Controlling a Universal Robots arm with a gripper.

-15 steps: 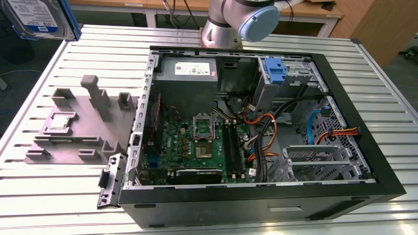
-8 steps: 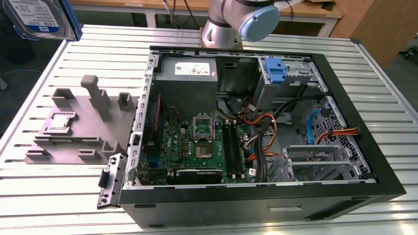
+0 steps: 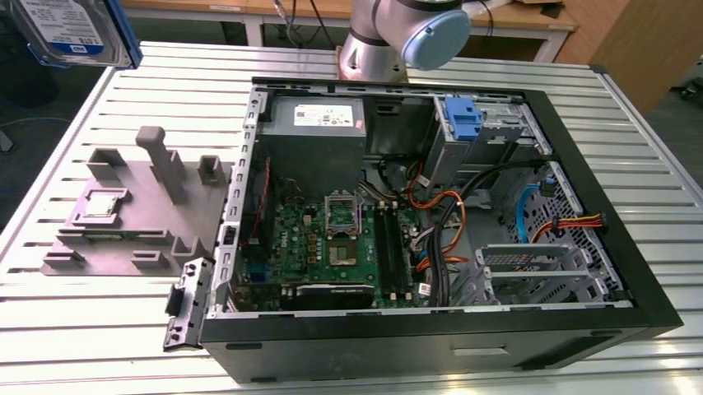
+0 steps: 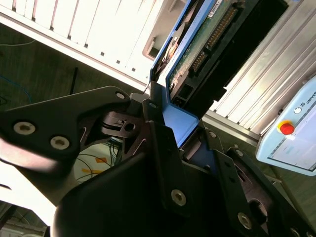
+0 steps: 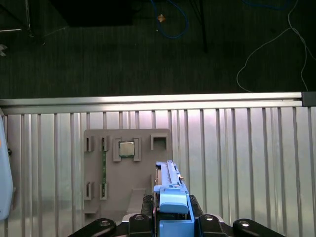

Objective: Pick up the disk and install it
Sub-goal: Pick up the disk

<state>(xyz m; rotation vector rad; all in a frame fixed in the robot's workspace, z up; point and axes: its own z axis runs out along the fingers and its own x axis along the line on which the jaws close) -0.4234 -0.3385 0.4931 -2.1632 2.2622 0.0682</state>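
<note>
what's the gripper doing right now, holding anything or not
Gripper: shut on the disk, fingers clamped on its blue carrier, the disk held clear of the table.

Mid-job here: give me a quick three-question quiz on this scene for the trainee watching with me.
1. True or false: the gripper is clamped on the disk.
2. Fill in: the computer case lies on the table with its upward side ____.
3. In the exterior view, the disk is: A) inside the case, B) flat on the table, C) held up at the view's top left.

Key: 1 true; 2 open; 3 C.
</note>
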